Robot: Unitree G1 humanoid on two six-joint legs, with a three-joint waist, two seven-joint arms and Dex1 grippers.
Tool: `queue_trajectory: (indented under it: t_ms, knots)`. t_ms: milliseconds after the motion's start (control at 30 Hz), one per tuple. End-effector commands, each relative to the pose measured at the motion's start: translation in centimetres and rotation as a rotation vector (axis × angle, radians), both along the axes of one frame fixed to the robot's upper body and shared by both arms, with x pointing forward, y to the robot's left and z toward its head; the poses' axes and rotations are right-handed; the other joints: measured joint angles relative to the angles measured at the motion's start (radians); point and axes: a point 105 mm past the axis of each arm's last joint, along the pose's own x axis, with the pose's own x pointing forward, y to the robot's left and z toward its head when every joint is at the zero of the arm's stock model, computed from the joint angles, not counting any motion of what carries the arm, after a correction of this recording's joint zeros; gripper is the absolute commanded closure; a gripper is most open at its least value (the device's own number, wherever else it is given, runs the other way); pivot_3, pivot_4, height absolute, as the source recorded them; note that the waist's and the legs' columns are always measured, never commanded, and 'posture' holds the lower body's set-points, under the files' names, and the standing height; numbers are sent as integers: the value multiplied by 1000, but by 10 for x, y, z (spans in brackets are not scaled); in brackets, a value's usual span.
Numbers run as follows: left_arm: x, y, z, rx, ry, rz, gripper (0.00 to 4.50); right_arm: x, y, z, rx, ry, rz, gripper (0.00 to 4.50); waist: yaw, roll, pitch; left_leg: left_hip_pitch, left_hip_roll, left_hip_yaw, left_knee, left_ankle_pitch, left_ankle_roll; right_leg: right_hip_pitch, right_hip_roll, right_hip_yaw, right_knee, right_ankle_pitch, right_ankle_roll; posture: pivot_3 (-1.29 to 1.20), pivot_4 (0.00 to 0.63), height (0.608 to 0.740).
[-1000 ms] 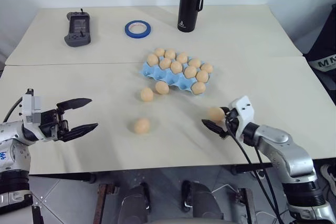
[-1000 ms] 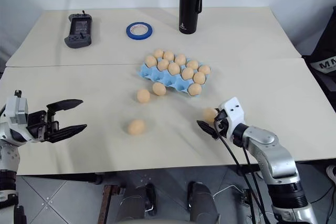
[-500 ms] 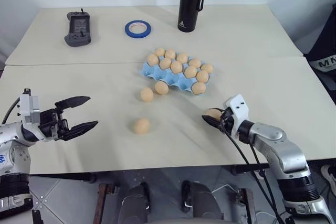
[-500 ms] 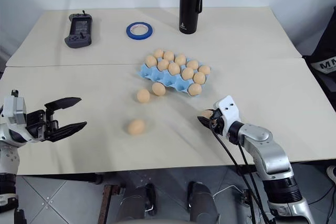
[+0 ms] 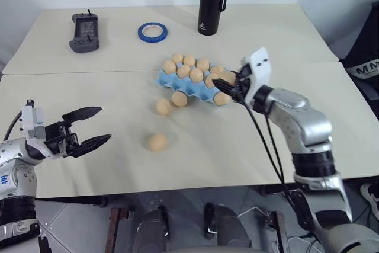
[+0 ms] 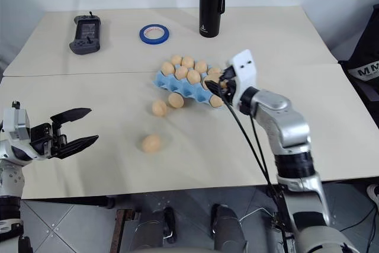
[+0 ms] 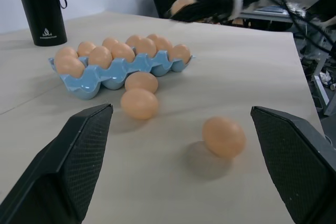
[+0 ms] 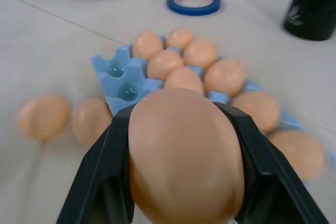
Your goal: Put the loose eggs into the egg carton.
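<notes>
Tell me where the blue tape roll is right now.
The blue tape roll lies flat on the far side of the table, between the black handheld controller on its left and the black bottle on its right.

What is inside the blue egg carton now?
The egg carton holds tan-brown eggs in most cups. Four empty cups show along its side nearest the loose eggs. The egg held in the right claw covers part of the near row.

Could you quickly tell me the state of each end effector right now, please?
Left end effector: open, holding nothing.
Right end effector: closed on an egg, above the egg carton.
</notes>
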Motion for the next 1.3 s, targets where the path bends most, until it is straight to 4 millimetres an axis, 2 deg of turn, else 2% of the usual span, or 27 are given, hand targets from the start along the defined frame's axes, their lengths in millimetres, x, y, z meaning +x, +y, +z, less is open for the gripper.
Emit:
queue_trajectory:
  t_ms: [33, 333, 367, 567, 767, 933, 1100, 1233, 1300]
  knots:
    - [-4, 1, 12, 4, -75, 13, 0, 10, 9, 2, -22, -51, 3, 2761, 1, 0, 0, 0, 1, 0, 0, 0, -1, -1, 1, 1, 0, 0, 0, 0, 150, 740]
    - [-18, 8, 3, 52, -51, 18, 0, 24, 31, -5, -43, -83, 37, 2761, -22, 0, 0, 0, 2, 3, 0, -1, -5, -4, 3, 4, 3, 0, 0, 0, 150, 740]
    - [-20, 9, 1, 64, -43, 15, 0, 24, 34, -5, -46, -85, 49, 2048, -24, 0, 0, 0, 3, 3, 0, -1, -5, -4, 4, 4, 3, 0, 0, 0, 150, 740]
    - [-27, 12, -8, 108, -10, 0, 0, 17, 43, -3, -37, -92, 101, 45, -24, 0, 0, 0, 3, 4, 1, -1, -5, -6, 4, 7, 6, -1, -1, 0, 150, 740]
    - [-27, 12, -7, 93, -19, 3, 0, 12, 42, 4, -21, -101, 129, 45, -24, 0, 0, 0, 3, 5, 1, 0, -4, -8, 4, 9, 8, 0, -2, 0, 150, 740]
    - [-28, 12, -8, 92, -12, 1, 0, -16, 35, 13, -16, -94, 258, 45, -21, 0, 0, 0, 3, 5, 1, -1, -5, -11, 4, 12, 11, 0, -2, 0, 150, 740]
    - [-30, 17, -12, 99, 6, 7, 0, -47, 10, 7, -36, -76, 350, 45, -18, -1, -1, 0, 3, 5, 1, -1, -5, -12, 4, 11, 12, 0, -2, 0, 150, 740]
    - [-29, 23, -17, 97, 21, 30, 0, -71, -27, -16, -78, -12, 396, 45, -15, -1, -1, 0, 3, 5, 1, -1, -5, -11, 4, 11, 8, -1, -2, 0, 150, 740]
    - [-29, 25, -18, 96, 22, 36, 0, -82, -38, -25, -101, 21, 430, 45, -15, -2, -1, 0, 3, 5, 1, -2, -4, -11, 3, 12, 7, -1, -2, 0, 150, 740]
